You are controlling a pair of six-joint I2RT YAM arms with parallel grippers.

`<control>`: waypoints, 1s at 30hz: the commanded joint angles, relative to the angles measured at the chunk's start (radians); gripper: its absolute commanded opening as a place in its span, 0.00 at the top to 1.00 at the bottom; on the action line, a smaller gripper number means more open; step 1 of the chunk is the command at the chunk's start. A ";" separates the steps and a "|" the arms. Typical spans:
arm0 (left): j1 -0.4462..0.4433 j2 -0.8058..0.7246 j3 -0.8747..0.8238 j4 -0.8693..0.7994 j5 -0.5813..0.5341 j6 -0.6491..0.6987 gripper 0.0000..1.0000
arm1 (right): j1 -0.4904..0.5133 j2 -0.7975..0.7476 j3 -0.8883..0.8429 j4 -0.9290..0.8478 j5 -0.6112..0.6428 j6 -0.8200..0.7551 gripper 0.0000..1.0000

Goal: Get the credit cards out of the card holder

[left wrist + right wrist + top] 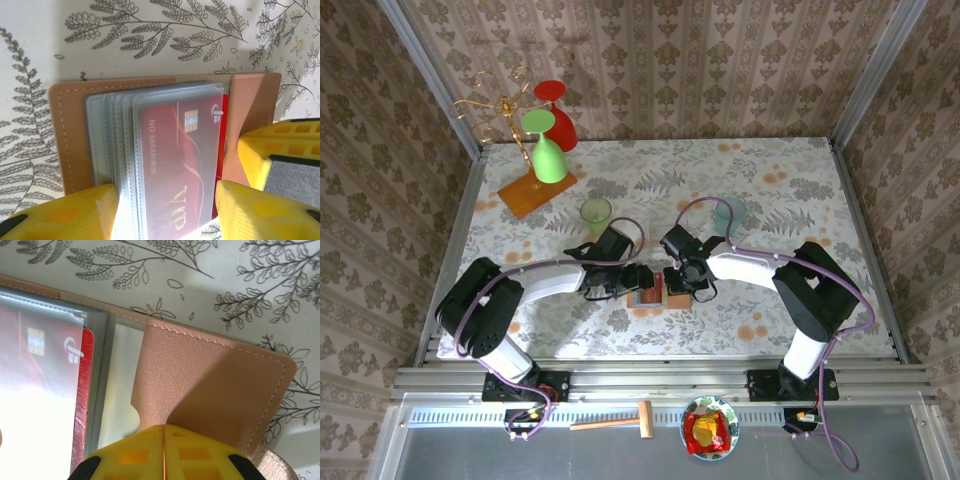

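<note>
1 card holder [70, 140] lies open on tabletop [150, 50] btwn both hands, long axis left-right. 1 red card [175, 160] in clear sleeve [110, 140], long axis pointing at left hand [167, 202], open astride it. Right hand [165, 452] closed, resting on tan flap [200, 380].

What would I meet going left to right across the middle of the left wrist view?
Tan leather card holder's stitched left cover, grey-blue clear plastic sleeves, red VIP credit card, card holder's tan right flap, right gripper's yellow finger.
</note>
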 commanded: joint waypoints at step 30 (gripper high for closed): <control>0.041 -0.133 -0.026 0.031 0.018 -0.015 0.48 | -0.005 -0.116 0.018 -0.081 -0.030 0.010 0.82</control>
